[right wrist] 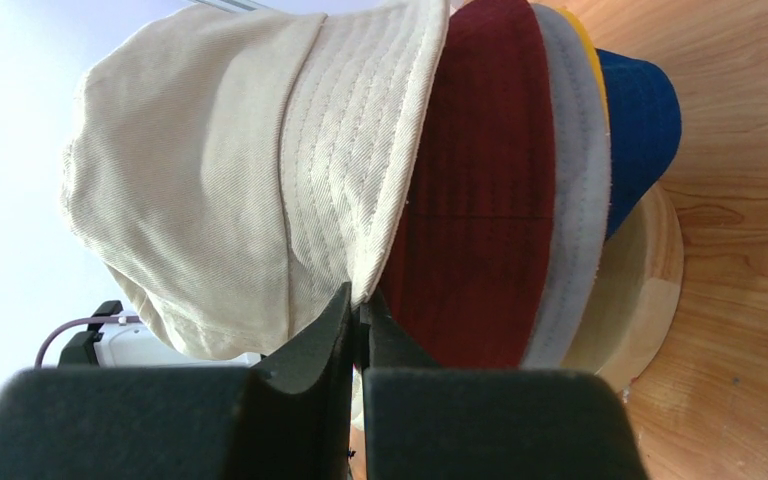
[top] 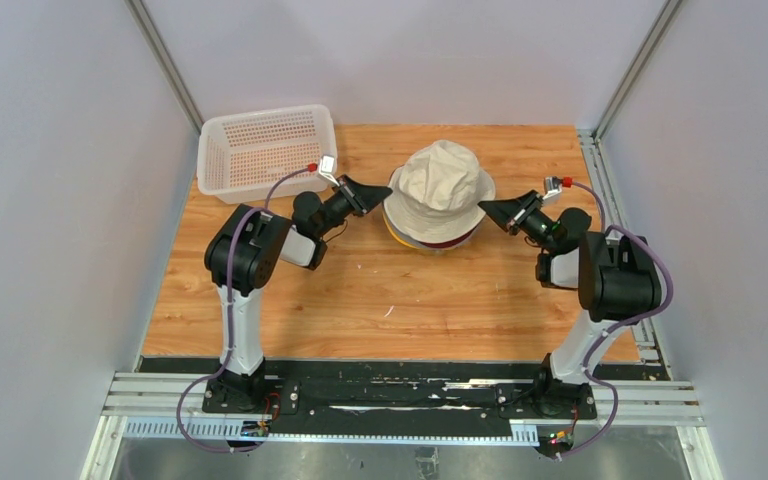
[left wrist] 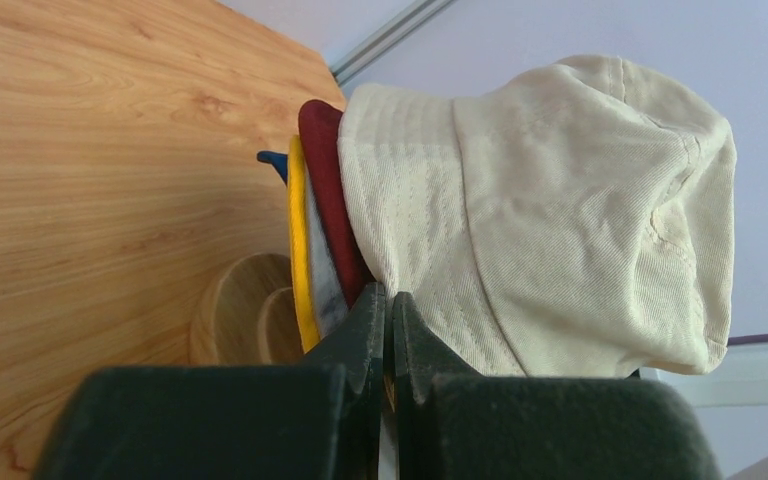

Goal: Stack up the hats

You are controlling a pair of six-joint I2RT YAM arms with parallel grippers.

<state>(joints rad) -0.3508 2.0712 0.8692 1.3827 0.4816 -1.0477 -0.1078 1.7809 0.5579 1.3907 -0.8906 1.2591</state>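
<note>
Five hats sit stacked on a round wooden stand (right wrist: 642,290) at the table's middle back. The beige hat (top: 440,185) is on top, also in the left wrist view (left wrist: 560,200) and the right wrist view (right wrist: 210,170). Under it lie the dark red hat (right wrist: 480,200), the grey hat (right wrist: 575,200), the yellow hat (left wrist: 298,230) and the navy hat (right wrist: 640,120). My left gripper (top: 385,190) (left wrist: 390,300) is shut on the beige brim at its left side. My right gripper (top: 483,207) (right wrist: 358,305) is shut on the brim at its right side.
A white perforated basket (top: 260,150) stands at the back left, just behind my left arm. Grey walls close in the wooden table (top: 380,290) on the left, back and right.
</note>
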